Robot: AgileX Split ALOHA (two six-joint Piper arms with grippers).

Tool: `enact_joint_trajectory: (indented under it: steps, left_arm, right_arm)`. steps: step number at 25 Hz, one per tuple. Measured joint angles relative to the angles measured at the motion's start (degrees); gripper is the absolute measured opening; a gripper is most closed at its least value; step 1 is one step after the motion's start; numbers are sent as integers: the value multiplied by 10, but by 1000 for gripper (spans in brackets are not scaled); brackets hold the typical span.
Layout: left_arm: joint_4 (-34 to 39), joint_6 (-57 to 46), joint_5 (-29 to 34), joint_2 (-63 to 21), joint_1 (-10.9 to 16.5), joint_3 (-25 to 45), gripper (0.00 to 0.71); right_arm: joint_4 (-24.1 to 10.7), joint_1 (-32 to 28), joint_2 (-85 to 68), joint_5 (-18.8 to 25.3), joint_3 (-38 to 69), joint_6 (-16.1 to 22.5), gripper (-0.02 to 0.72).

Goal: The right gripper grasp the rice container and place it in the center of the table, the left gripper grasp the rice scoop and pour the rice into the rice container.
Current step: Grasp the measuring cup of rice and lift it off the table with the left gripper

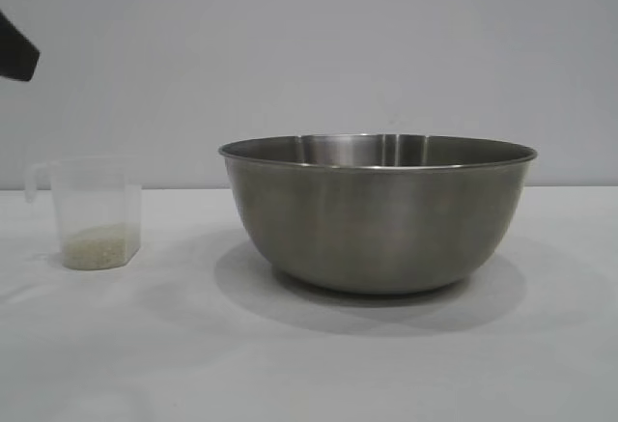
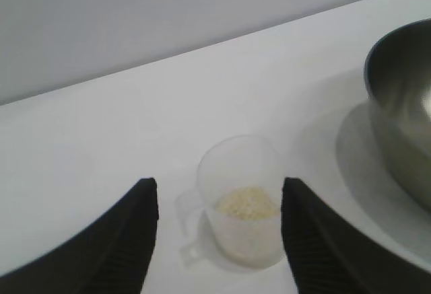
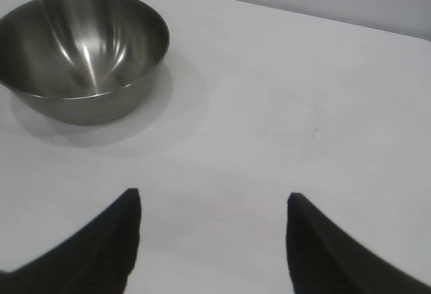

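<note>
The bowl (image 1: 377,214) stands mid-surface (image 1: 309,364), empty. The scoop (image 1: 94,211) with rice (image 1: 99,246) stands apart at its left. The left pincer (image 2: 219,206) hovers over the scoop, fingers apart, holding nothing. The right pincer (image 3: 214,210) hangs apart too, away from the bowl.

Lab: white-clothed table (image 1: 309,374), blank wall (image 1: 309,45)

The exterior view cuts the left gripper (image 1: 17,50) down to a dark tip at its edge. The left wrist view's edge cuts off most of the bowl (image 2: 403,116). The scoop's (image 2: 244,200) handle is blurred there. Both wrist views crop the fingers' bases.
</note>
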Motion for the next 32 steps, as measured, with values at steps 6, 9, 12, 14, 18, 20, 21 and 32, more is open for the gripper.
enact_joint_trajectory:
  steps: [6, 9, 12, 14, 18, 20, 21, 32]
  left_arm:
    - [1, 0, -111, 87, 0, 0, 342]
    - [0, -1, -115, 119, 0, 0, 342]
    - [-17, -1, -116, 133, 0, 0, 342]
    - [-41, -1, -117, 138, 0, -1, 342]
    - [-54, -2, -117, 153, 0, -13, 342]
    - [-54, -2, -118, 166, 0, -24, 342]
    - [-54, -2, -118, 172, 0, -30, 342]
    - [-79, -2, -118, 219, 0, -79, 342]
  right_arm:
    - [0, 0, 0, 0, 0, 0, 398]
    - [0, 0, 0, 0, 0, 0, 398]
    - [0, 0, 0, -1, 0, 0, 398]
    - [0, 0, 0, -1, 0, 0, 398]
    - [0, 0, 0, -1, 0, 0, 398]
    - [0, 0, 0, -1, 0, 0, 398]
    - [0, 0, 0, -1, 0, 0, 398]
    - [0, 0, 0, -1, 0, 0, 398]
